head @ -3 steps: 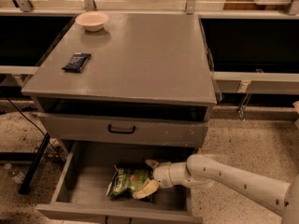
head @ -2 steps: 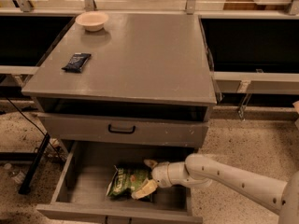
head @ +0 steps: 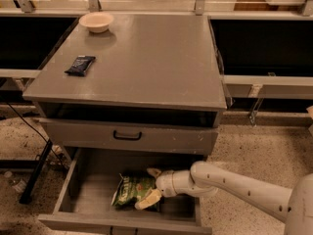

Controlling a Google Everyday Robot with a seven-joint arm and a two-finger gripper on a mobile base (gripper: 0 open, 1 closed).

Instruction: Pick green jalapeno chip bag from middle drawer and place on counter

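The green jalapeno chip bag [head: 131, 191] lies flat in the open middle drawer [head: 93, 185], near its centre. My gripper [head: 151, 186] reaches in from the right on a white arm. Its two pale fingers are spread, one above the bag's right edge and one on its lower right corner, so the jaws straddle the bag's right end. The bag rests on the drawer floor. The counter [head: 146, 62] is the flat grey top of the cabinet above.
A dark navy packet [head: 79, 65] lies on the counter's left side and a pale bowl [head: 96, 21] at its back left. A closed drawer front with a black loop handle [head: 127, 136] sits just above the open drawer. A black stand leg [head: 34, 173] is on the floor at left.
The gripper has edged slightly left, further onto the bag's right end. The bag has not moved.
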